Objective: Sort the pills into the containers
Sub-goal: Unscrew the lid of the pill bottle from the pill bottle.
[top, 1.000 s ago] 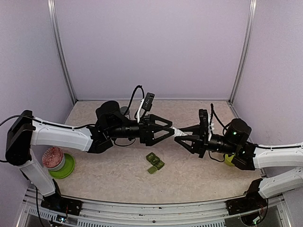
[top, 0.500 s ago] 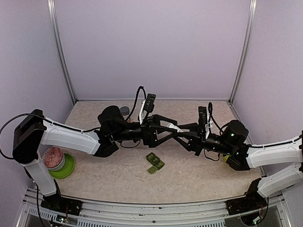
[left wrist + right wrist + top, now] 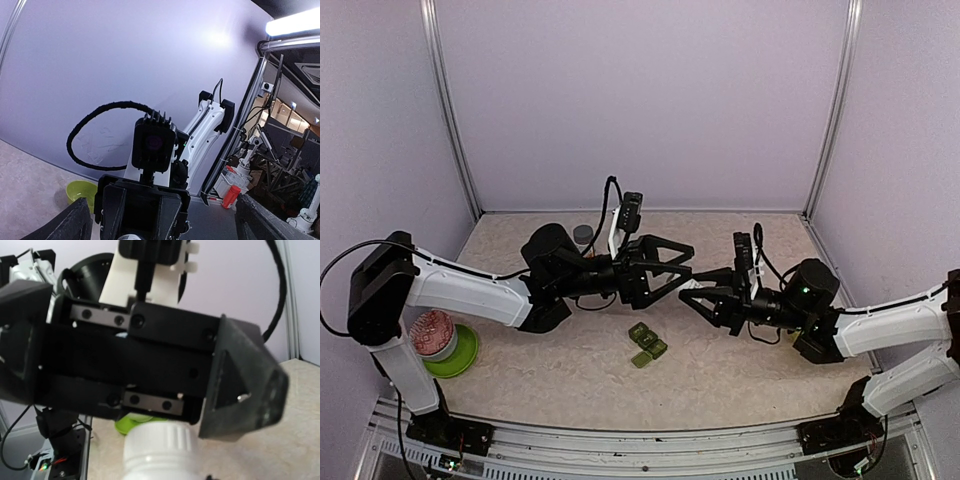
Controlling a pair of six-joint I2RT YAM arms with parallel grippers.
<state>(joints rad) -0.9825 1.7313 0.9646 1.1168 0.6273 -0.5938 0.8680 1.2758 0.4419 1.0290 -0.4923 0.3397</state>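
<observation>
The containers (image 3: 647,345), a small dark olive-green strip of joined square compartments, lie on the table below both grippers. My right gripper (image 3: 705,297) is shut on a white bottle (image 3: 691,291) with a ribbed cap (image 3: 159,442), held level and pointing left. My left gripper (image 3: 677,268) faces it with its jaws wide open, the cap close to its lower finger. Both of its fingers (image 3: 75,225) stand far apart in the left wrist view, either side of the right gripper's body. No pills show.
A lime-green bowl (image 3: 460,355) holding a pink-topped jar (image 3: 431,335) sits at the near left. A jar with a grey cap (image 3: 583,234) stands at the back behind the left arm. Another green bowl (image 3: 82,192) shows at the lower left of the left wrist view.
My right gripper has carried the bottle leftward, toward the left gripper. The left gripper has pulled back slightly and tilted, its jaws still wide apart.
</observation>
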